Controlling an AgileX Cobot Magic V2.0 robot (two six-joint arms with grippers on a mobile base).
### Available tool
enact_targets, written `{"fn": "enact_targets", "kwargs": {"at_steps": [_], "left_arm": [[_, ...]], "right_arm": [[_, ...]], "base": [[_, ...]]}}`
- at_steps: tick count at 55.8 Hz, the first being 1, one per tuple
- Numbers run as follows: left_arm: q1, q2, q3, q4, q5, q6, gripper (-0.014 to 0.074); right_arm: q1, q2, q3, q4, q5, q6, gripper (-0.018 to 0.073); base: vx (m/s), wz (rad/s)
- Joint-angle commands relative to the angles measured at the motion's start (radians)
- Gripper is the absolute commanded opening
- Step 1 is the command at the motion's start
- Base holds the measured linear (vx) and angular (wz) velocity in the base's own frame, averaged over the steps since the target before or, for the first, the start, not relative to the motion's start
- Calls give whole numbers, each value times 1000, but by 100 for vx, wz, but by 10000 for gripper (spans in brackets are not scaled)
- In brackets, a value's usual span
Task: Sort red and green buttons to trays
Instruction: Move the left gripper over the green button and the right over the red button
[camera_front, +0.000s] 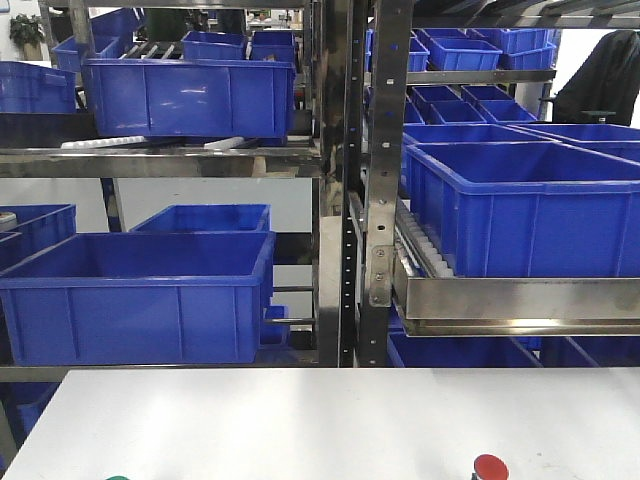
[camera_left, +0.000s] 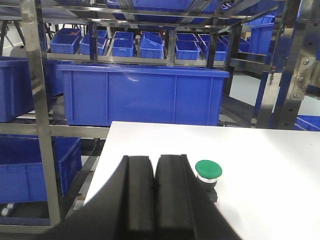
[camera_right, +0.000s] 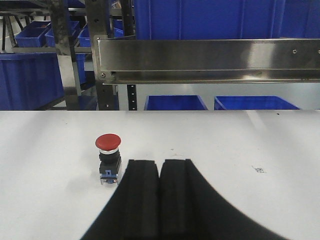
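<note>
Red button (camera_right: 108, 141): upright on the white bench (camera_right: 250, 140), well back from the far edge, right of centre. Right pincer (camera_right: 159, 162) sits just beside it, fingers pressed together on nothing, apart from the button.

Green button (camera_left: 208, 170): upright, nearer the bench's left edge. Left pincer (camera_left: 154, 159) is likewise pressed together and empty. The button is just off its right finger; contact cannot be told.

Blue crates (camera_front: 140, 290) sit on steel racks (camera_front: 345, 200) beyond the far edge.

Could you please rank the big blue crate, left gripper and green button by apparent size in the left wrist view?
1. Big blue crate and left gripper: alike in the frame; the gripper is simply nearer.
2. Green button: clearly smallest.
</note>
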Motion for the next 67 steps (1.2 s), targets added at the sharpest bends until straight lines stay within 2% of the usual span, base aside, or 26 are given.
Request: {"fn": "enact_targets", "kwargs": {"at_steps": [1, 41, 47, 55, 67], "left_arm": [[0, -16, -20, -7, -79, -2, -6], [0, -15, -20, -7, -79, -2, -6], [0, -15, -20, 37, -104, 24, -6], [0, -15, -21, 48, -119, 24, -6], [0, -15, -21, 47, -186, 24, -6]], "right_arm": [[-5, -6, 13, -6, -80, -1, -9], [-5, -6, 13, -7, -80, -1, -9], [-5, -6, 13, -7, -81, -1, -9], [-5, -6, 13, -6, -131, -1, -9], [-5, -6, 13, -7, -286, -1, -9]], "base": [[0, 0], [0, 0], [0, 0], [0, 0], [0, 0]]}}
